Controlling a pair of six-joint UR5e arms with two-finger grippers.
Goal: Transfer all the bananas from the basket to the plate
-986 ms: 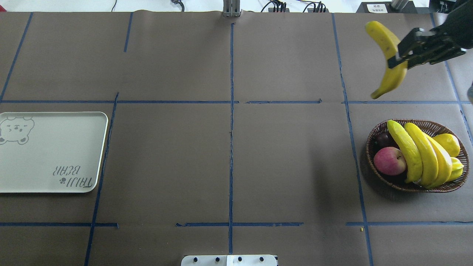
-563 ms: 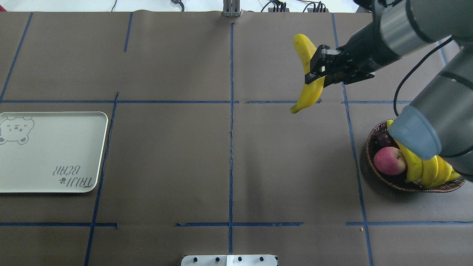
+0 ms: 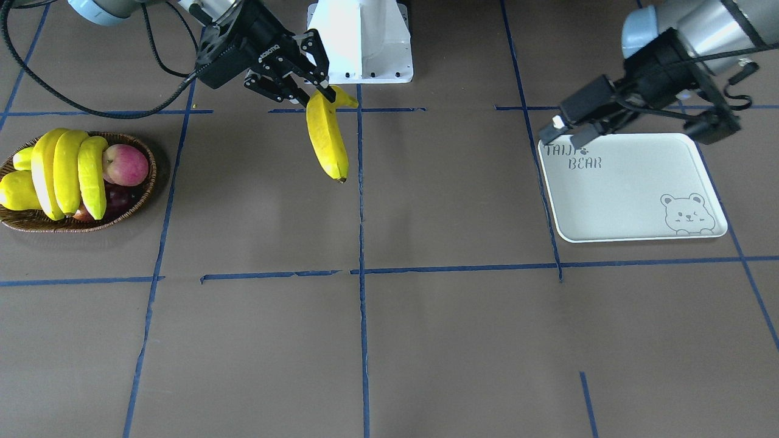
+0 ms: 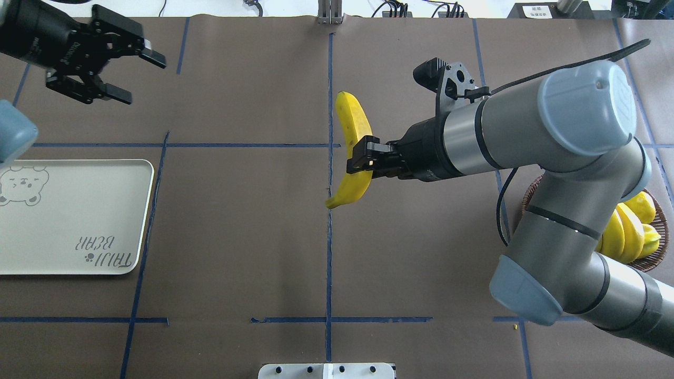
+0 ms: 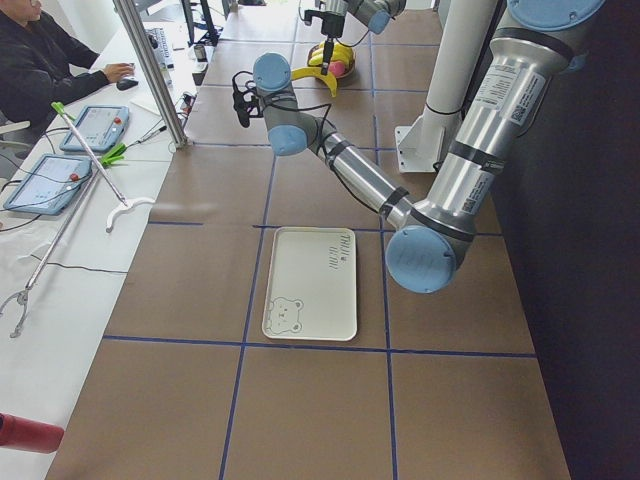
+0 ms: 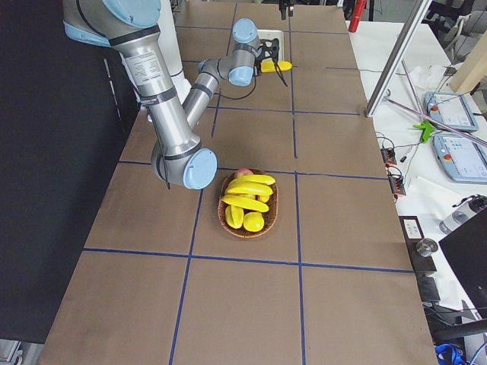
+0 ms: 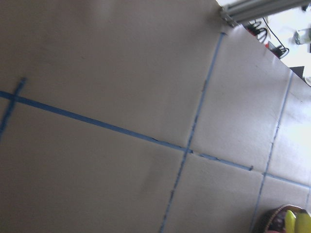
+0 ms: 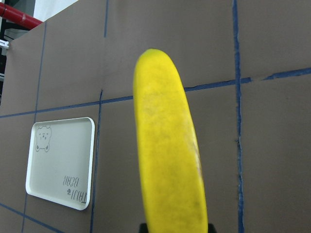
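Note:
My right gripper (image 4: pixel 362 158) is shut on one banana (image 4: pixel 352 120), which hangs over the table's centre line; it also shows as the banana (image 3: pixel 328 143) and fills the right wrist view as the banana (image 8: pixel 167 145). Three more bananas (image 3: pixel 67 170) lie in the wicker basket (image 3: pixel 131 210) at the table's right end; in the overhead view my right arm hides most of the basket (image 4: pixel 658 250). The white plate (image 4: pixel 73 216) sits bare at the left end. My left gripper (image 4: pixel 139 78) hovers open beyond the plate's far corner, holding nothing.
A red-pink apple (image 3: pixel 125 164) and plump yellow fruits (image 3: pixel 15 188) share the basket. Blue tape lines cross the brown table. The white robot base (image 3: pixel 359 42) stands at the near-robot edge. A person sits at a side desk (image 5: pixel 60 60) with tablets.
The right arm has carried the banana from the far right corner leftward to the table's centre. The left arm has come into view at the upper left, its gripper open.

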